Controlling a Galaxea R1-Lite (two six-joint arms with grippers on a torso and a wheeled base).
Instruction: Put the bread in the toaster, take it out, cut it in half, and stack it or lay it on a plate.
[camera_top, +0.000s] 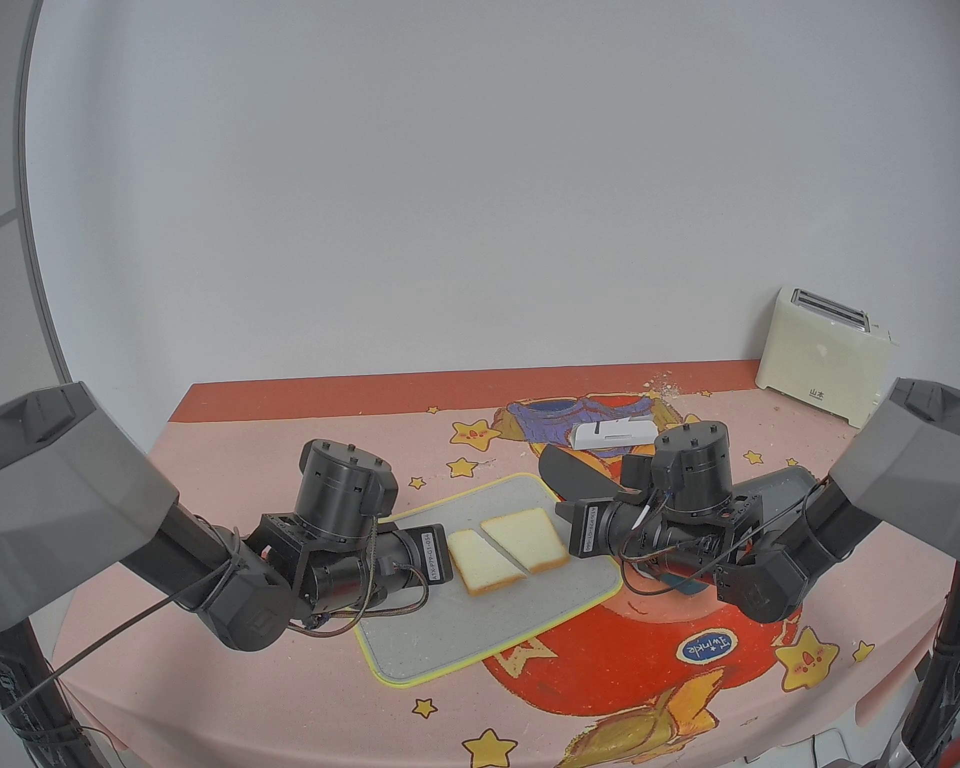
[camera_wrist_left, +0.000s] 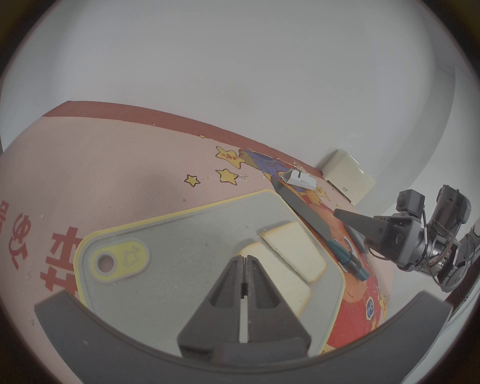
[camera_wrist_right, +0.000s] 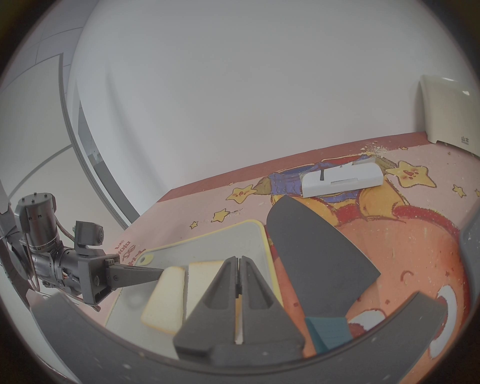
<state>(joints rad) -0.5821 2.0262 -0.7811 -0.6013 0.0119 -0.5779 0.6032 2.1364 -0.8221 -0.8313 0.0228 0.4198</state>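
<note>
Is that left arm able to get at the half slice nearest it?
Probably yes: the left gripper sits right at the near bread half on the cutting board, with nothing between them, though its fingers are shut.

The left arm (camera_top: 230, 590) and the right arm (camera_top: 790, 550) lie low and nearly level, wrists facing each other. The left gripper (camera_wrist_left: 243, 258) and the right gripper (camera_wrist_right: 239, 260) (dark grey, like the arms) have fingers pressed together, tips pointing inward.
</note>
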